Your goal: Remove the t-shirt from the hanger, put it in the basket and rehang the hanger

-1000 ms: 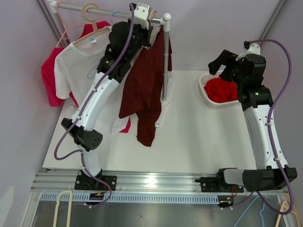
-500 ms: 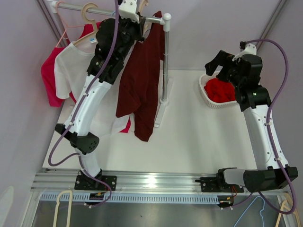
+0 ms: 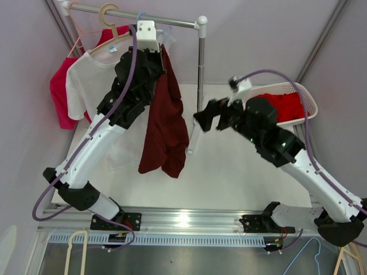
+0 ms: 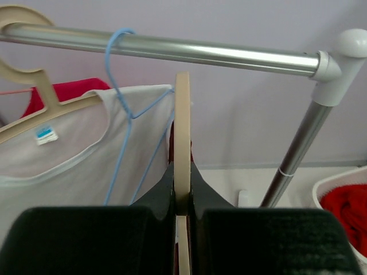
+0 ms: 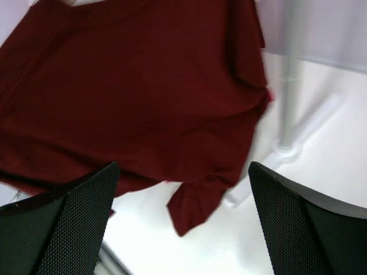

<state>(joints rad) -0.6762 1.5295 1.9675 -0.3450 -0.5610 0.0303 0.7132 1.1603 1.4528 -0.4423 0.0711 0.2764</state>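
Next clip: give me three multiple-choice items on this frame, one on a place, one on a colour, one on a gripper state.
1. Where is the white plastic basket of red cloth?
A. right of the metal rack's upright pole
B. hung on the rail
C. left of that pole

2. What colour is the t-shirt on the beige wooden hanger clamped in the left gripper?
A. white
B. dark red
C. blue

3. How is the right gripper?
A. shut on the t-shirt
B. shut on the hanger
C. open, empty

Answers:
1 A: the top view shows it past the pole.
2 B: dark red cloth hangs below the clamped hanger.
3 C: its fingers stand wide apart, with nothing between them.
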